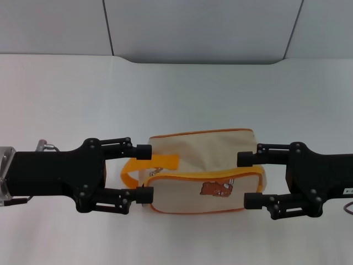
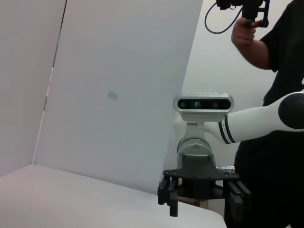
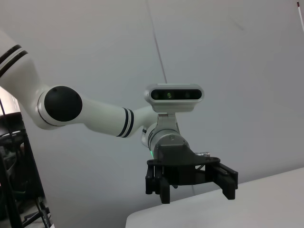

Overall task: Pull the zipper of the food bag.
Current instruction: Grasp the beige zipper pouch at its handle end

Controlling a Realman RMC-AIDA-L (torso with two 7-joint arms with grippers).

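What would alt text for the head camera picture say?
A rectangular cream canvas food bag with orange piping lies on a white table between two black grippers, left gripper and right gripper, both with jaws open at its ends.

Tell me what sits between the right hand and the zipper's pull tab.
The food bag's body does. The right hand is open at the food bag's end, and the silver pull tab on the zipper lies at the other end, by the left hand. The left hand is open around the strap end.

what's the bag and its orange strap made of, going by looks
Food bag: cream woven cloth, probably canvas; matte, with soft creases. Orange strap: flat fabric webbing, matte, bending in a loop. The open left claw and right claw flank the bag's ends.
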